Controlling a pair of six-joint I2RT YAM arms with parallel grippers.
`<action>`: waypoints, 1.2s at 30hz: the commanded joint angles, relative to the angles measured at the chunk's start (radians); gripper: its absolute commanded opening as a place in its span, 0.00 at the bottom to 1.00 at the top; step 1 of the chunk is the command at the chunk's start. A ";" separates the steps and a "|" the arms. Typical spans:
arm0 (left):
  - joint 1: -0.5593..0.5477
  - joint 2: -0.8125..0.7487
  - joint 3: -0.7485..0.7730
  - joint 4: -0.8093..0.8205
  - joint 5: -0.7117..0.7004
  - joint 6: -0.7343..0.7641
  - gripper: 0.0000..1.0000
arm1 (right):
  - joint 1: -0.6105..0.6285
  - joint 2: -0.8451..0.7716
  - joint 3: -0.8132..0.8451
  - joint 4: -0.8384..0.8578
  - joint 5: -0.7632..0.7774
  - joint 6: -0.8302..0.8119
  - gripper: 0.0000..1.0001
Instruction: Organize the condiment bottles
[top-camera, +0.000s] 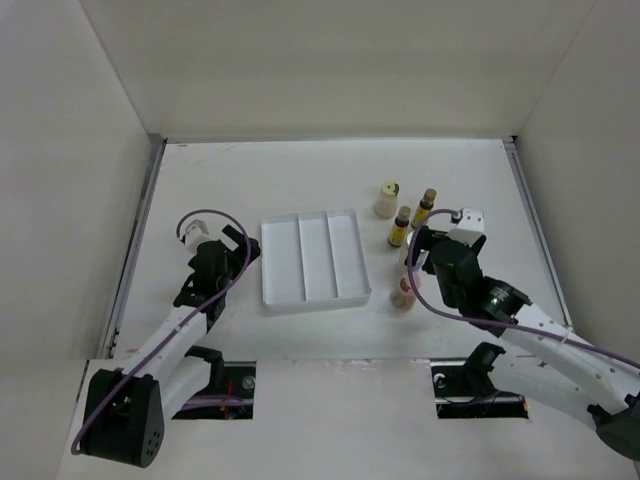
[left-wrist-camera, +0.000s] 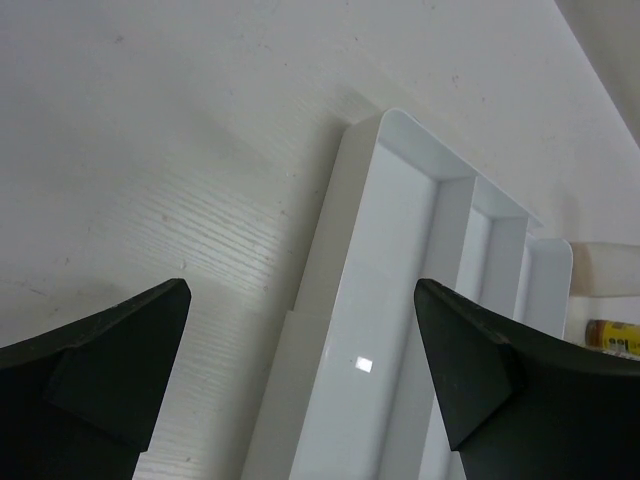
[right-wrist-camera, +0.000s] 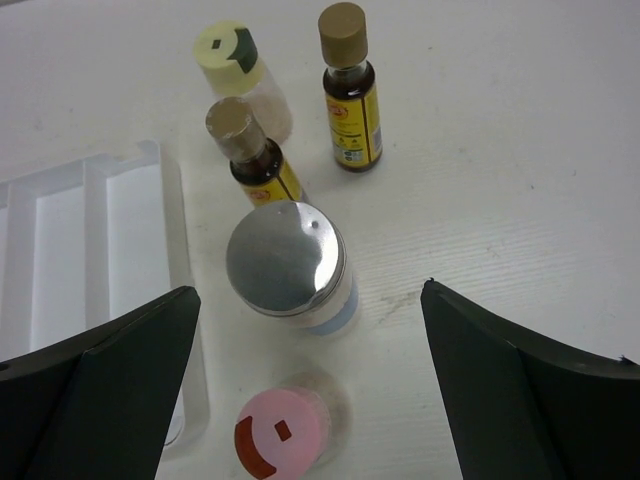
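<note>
1. The tray (left-wrist-camera: 325, 220) was glossy white plastic with rounded corners and three long compartments split by thin dividers. It lay on a matte white table (left-wrist-camera: 150, 150) with a faint grain.
2. All five condiment bottles stood upright on the table to the right of the tray.
   - The silver-capped bottle (right-wrist-camera: 288, 262) was clear and squat, with a mirror-like lid and a pale blue band.
   - The pink-capped bottle (right-wrist-camera: 283, 435) stood nearest the arms.
   - The near amber bottle (right-wrist-camera: 258, 155) stood just behind the silver cap.
   - The far amber bottle (right-wrist-camera: 350, 90) and the yellow-capped cream bottle (right-wrist-camera: 238, 70) stood farther back.
3. The left gripper (left-wrist-camera: 300, 285) had its dark, wedge-shaped fingers spread wide and held nothing. It hung near the tray's left wall.
4. The right gripper (right-wrist-camera: 307, 287) was also spread wide and gripped nothing. In the wrist view its fingers sat either side of the silver-capped bottle, clear of it.
5. From overhead, the right gripper partly hid the silver-capped bottle. The pink cap was cut off at the bottom of the right wrist view.
6. The gap between the silver cap and the near amber bottle was tight. The pink-capped bottle stood a little apart. The enclosure walls (top-camera: 70, 150) stood well away from the bottles.
</note>
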 joint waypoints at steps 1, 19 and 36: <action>-0.005 -0.018 0.031 0.035 -0.016 0.011 1.00 | -0.018 0.023 0.051 0.026 -0.023 -0.013 1.00; -0.031 -0.036 0.021 0.056 -0.028 0.010 1.00 | -0.133 0.201 0.064 0.104 -0.201 -0.025 1.00; -0.024 -0.059 0.000 0.064 -0.021 0.003 1.00 | -0.148 0.354 0.146 0.228 -0.167 -0.095 0.48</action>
